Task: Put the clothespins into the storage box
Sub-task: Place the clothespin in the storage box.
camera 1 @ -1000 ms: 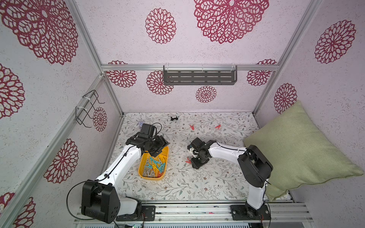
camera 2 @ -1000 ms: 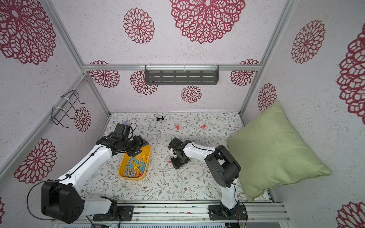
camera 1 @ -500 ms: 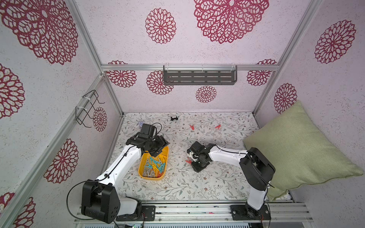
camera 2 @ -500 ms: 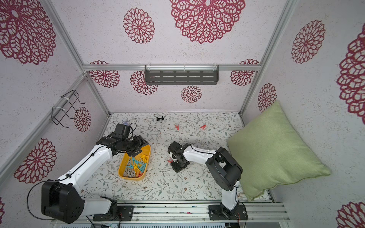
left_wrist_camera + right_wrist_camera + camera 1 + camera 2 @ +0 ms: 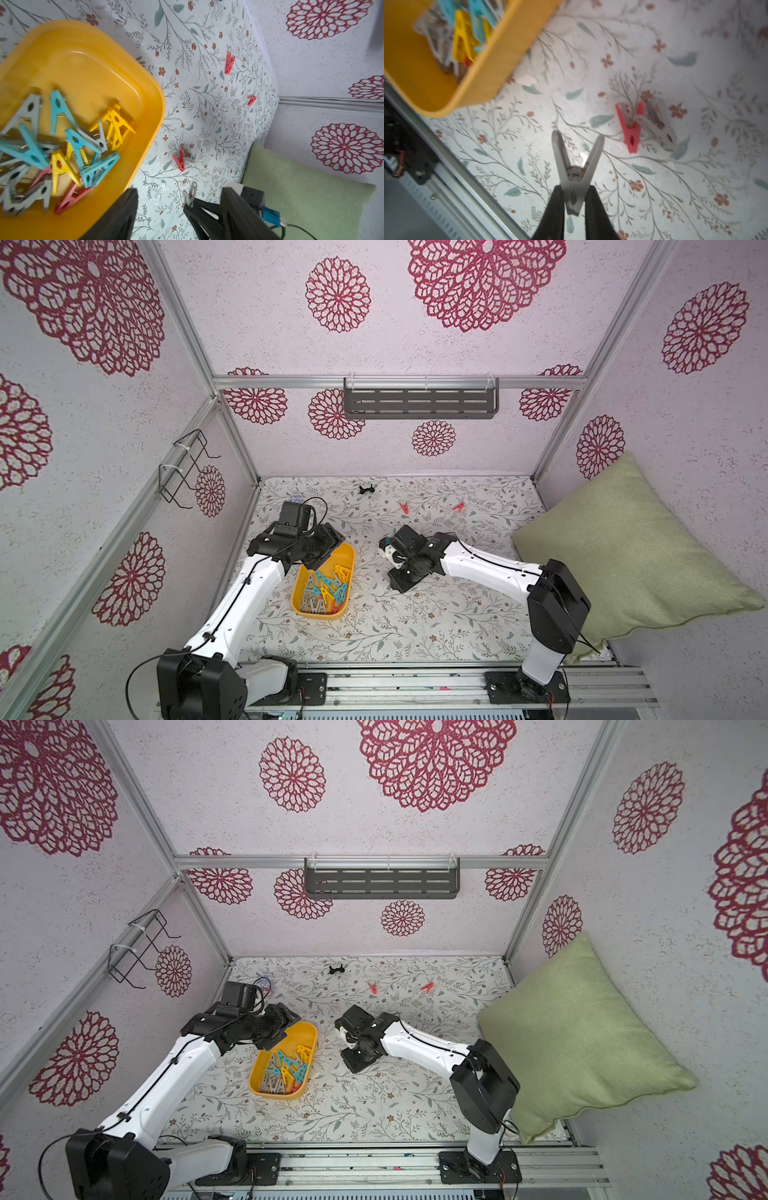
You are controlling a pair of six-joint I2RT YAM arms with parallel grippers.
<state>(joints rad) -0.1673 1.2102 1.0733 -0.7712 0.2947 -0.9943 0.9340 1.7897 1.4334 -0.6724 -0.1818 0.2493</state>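
Right end effector [image 5: 574, 194]: two black fingers [image 5: 554, 207] clamped on the narrow end of a grey V-shaped plastic clothespin [image 5: 575, 180], whose spread legs point away from the camera. It hangs above the floral-patterned desk [image 5: 695, 176].

Beyond it on the desk lies a red plastic clothespin [image 5: 630, 128], resting against a second grey clothespin [image 5: 661, 129].

A yellow-orange plastic tray with a low wall [image 5: 500, 58] stands well apart from the held peg. It holds a blurred heap of yellow, teal and grey pegs [image 5: 467, 31].

An aluminium rail [image 5: 456, 187] runs along the desk edge.

yellow-orange storage box [image 5: 345, 559], green pillow [image 5: 623, 556]
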